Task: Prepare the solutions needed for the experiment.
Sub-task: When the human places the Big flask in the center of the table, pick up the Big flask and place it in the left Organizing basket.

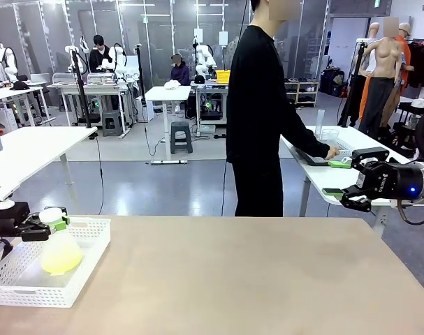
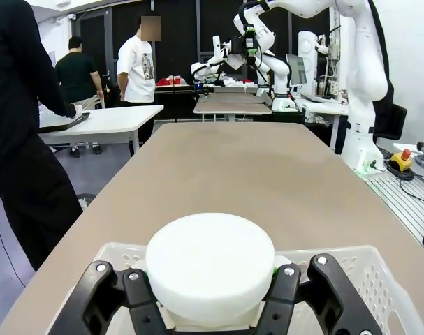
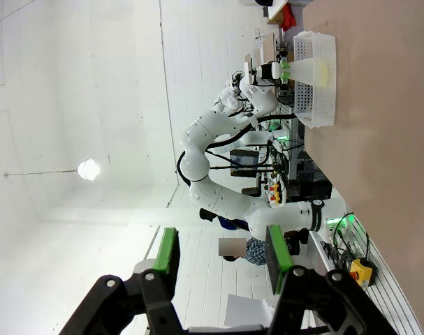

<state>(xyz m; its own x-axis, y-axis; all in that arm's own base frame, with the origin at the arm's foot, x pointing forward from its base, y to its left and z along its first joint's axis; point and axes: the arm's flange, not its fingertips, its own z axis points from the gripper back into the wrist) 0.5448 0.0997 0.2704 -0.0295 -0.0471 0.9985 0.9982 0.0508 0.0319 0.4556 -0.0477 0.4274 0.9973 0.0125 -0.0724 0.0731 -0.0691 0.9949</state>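
Robot's left: white perforated basket [image 1: 86, 262] sits on the tan table [image 1: 253, 272], at its left end. Inside it stands a translucent conical flask [image 1: 60, 251] with pale yellow-green solution [image 1: 61, 259] pooled in the lower body. Left gripper [image 1: 38, 225] is at the flask's neck, just under the white round cap [image 1: 53, 213]; in the left wrist view the fingers [image 2: 285, 293] flank the cap [image 2: 210, 262] on both sides, green pads right at it, but I can't tell whether they're clamped or slightly off it. The rest of the tabletop is bare and matte, running flat to the far edge. Right gripper [image 1: 346, 183] hangs off the right side above the table's far right corner, jaws apart with nothing between them; the right wrist view shows the green pads [image 3: 168, 252] well separated with the white wall, robot arms and a person behind. From there the basket [image 3: 316, 77] and flask [image 3: 311, 70] show far off and sideways. Beyond the table, a person in black [image 1: 260, 112] stands side-on, a hand [image 1: 331, 151] on a neighbouring white table [image 1: 358, 157] to the right. Grey glossy floor behind, more white tables and stools, people seated at benches along the glass-walled back.
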